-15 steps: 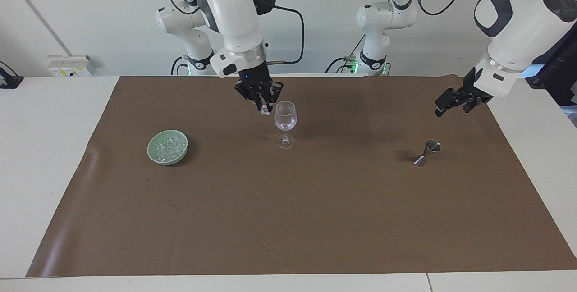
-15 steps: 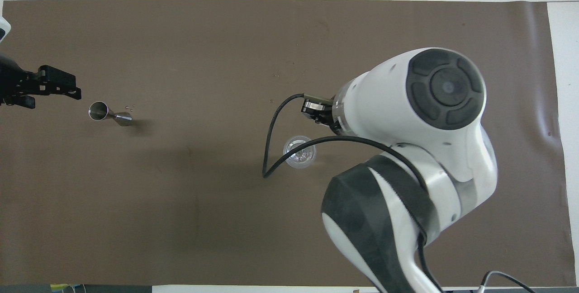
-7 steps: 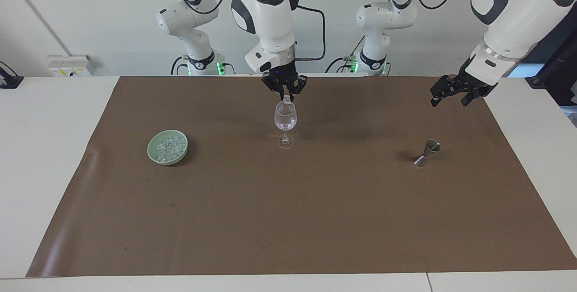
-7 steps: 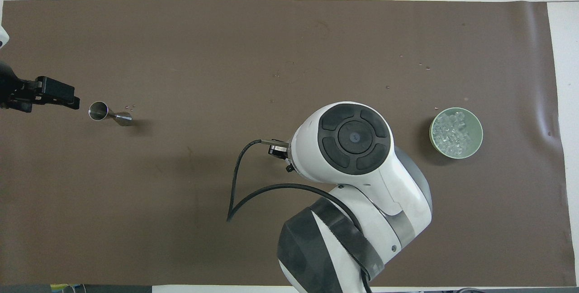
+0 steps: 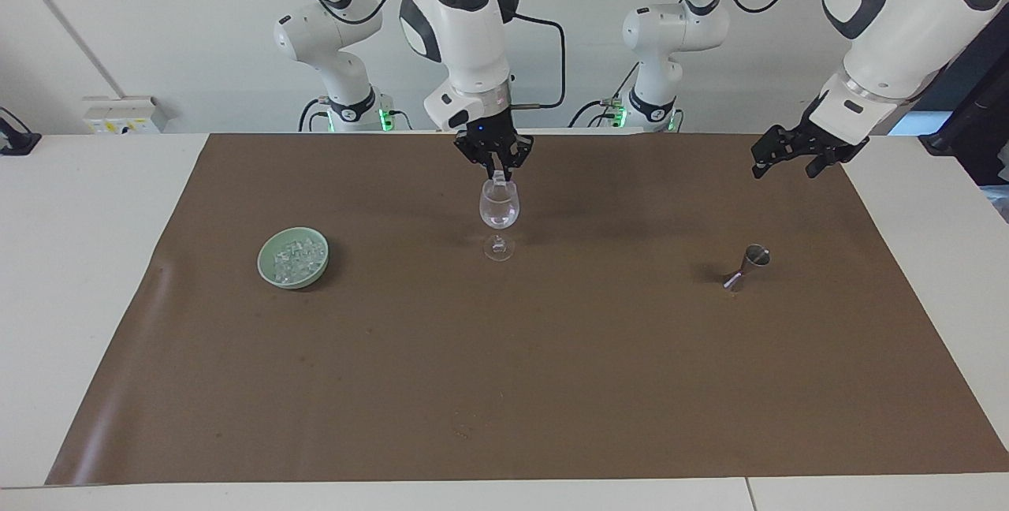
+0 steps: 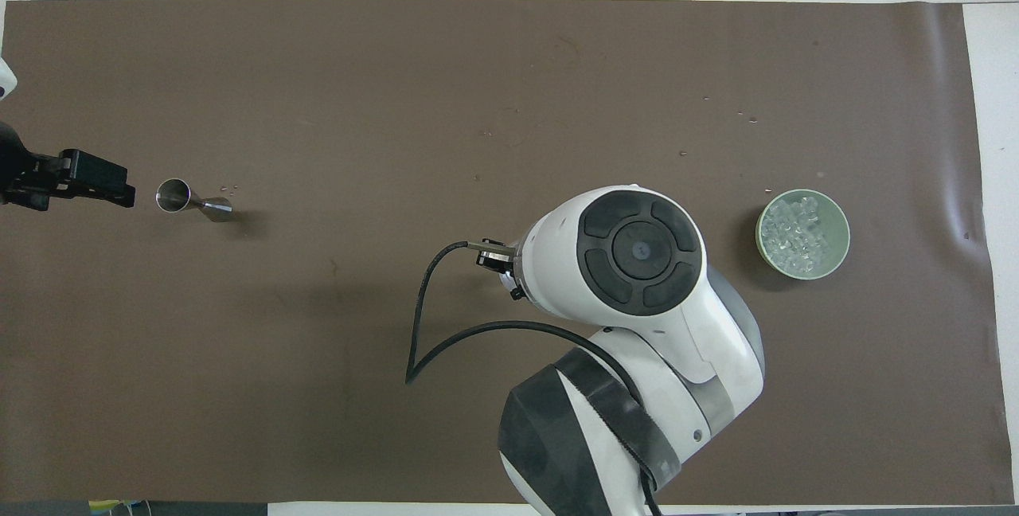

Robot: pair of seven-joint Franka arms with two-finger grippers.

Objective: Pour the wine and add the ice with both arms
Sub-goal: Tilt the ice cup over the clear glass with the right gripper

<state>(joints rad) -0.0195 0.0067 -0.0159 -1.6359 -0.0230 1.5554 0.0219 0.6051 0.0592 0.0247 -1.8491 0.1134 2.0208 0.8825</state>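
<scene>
Ice poised over the wine glass (image 5: pixel 499 208)

My right gripper (image 5: pixel 498 177) pinches an ice cube; I'd centre it low before releasing. The left gripper (image 5: pixel 788 158) waits spread near the table's edge.

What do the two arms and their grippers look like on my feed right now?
Both arms are glossy white with rounded segments, dark grey joint bands and round dark caps. Black cables loop along them. The right gripper and left gripper are black, with linked two-finger mechanisms. Green lights glow at both bases.

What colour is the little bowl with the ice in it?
The bowl is pale green. It shows best in the overhead view.
</scene>
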